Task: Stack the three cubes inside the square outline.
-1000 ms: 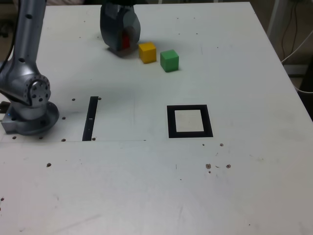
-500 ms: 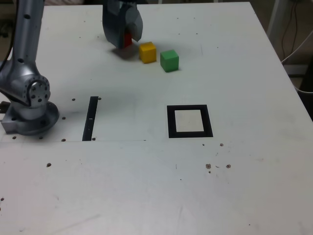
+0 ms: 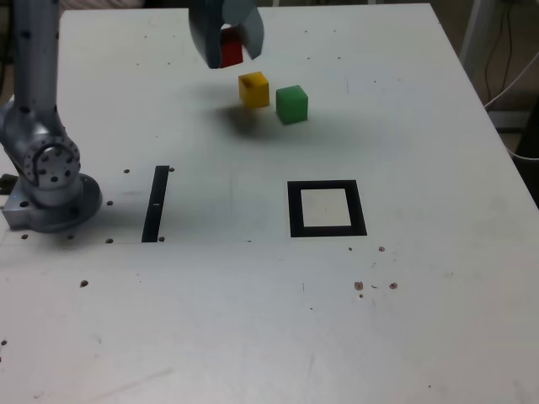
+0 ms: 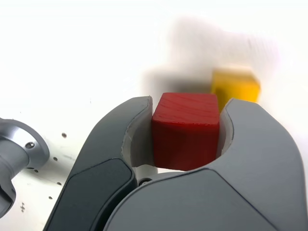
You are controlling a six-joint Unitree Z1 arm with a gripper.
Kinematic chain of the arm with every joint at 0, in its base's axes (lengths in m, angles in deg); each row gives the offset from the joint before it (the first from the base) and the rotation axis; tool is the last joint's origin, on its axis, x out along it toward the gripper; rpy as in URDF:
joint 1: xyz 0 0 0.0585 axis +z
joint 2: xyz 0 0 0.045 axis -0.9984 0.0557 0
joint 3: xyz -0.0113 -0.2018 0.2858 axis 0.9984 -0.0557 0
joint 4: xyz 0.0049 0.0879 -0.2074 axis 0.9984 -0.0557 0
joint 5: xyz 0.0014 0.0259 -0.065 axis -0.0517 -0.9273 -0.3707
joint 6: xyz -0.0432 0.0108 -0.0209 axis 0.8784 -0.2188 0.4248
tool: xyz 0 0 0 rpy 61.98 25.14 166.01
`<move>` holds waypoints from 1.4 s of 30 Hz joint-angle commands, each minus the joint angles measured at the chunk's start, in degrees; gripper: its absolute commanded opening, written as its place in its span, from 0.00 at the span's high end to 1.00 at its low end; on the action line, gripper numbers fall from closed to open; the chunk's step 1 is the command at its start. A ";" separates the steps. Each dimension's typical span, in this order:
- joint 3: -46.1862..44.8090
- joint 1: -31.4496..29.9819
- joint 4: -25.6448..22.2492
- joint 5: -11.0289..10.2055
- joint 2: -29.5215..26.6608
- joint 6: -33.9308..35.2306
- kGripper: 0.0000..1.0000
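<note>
My gripper [image 3: 229, 50] hangs above the far part of the table, shut on the red cube [image 3: 231, 50], which is lifted off the surface. In the wrist view the red cube [image 4: 185, 130] sits squeezed between both dark fingers [image 4: 250, 139]. The yellow cube [image 3: 253, 89] rests on the table just below and to the exterior view's right of the gripper, with the green cube [image 3: 291, 103] beside it further right. The square outline [image 3: 327, 208], black with a pale centre, lies nearer the camera with nothing inside it.
The arm's silver base [image 3: 49, 181] stands at the exterior view's left. A narrow black strip [image 3: 156, 203] lies between the base and the square outline. The table's right edge [image 3: 488, 126] runs close to cables on the floor.
The gripper has risen off the table with the red cube in it and drifted slightly to the exterior view's right. The yellow and green cubes have not moved.
</note>
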 commanded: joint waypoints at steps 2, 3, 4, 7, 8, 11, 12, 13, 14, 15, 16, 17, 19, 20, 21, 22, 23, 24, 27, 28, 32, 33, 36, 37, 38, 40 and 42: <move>-2.35 -8.97 0.91 -0.12 -1.77 2.93 0.71; -3.35 -11.88 1.70 0.08 -1.75 4.07 0.70; -4.11 -13.90 2.39 0.39 -1.59 4.82 0.70; -6.14 -19.01 4.41 1.61 -1.06 6.55 0.70; -6.58 -20.36 4.82 2.05 -0.85 6.89 0.70; -6.54 -23.83 5.02 3.12 0.24 7.43 0.70; -6.20 -24.94 4.96 3.32 0.74 7.52 0.70; -5.77 -26.02 4.89 3.52 1.29 7.57 0.70; -5.30 -27.08 4.81 3.74 1.84 7.64 0.70; -4.88 -28.12 4.76 3.98 2.30 7.75 0.70; -4.56 -29.12 4.72 4.26 2.63 7.91 0.70; -4.32 -30.08 4.70 4.57 2.83 8.11 0.70; -3.95 -31.92 4.56 5.26 2.99 8.70 0.70; -3.75 -32.84 4.43 5.57 3.01 9.08 0.70; -3.56 -33.77 4.31 5.79 3.01 9.53 0.70; -3.36 -34.68 4.21 5.92 2.99 10.04 0.70; -3.16 -35.54 4.10 5.94 2.99 10.60 0.70; -2.93 -36.36 3.99 5.89 3.00 11.21 0.70; -2.29 -38.55 3.83 5.28 3.11 13.25 0.70; -2.18 -39.22 3.80 5.02 3.15 14.12 0.70; -1.31 -41.90 2.96 4.33 4.03 17.46 0.70; -0.99 -42.55 2.69 4.31 4.39 18.16 0.70; 0.02 -44.00 2.07 4.59 5.52 19.26 0.70; 0.25 -44.30 2.06 4.70 5.82 19.46 0.70; 0.39 -44.52 2.23 4.75 6.05 19.60 0.70; 0.57 -44.71 2.74 4.78 6.46 19.66 0.70; 0.74 -44.73 3.58 4.74 6.87 19.39 0.70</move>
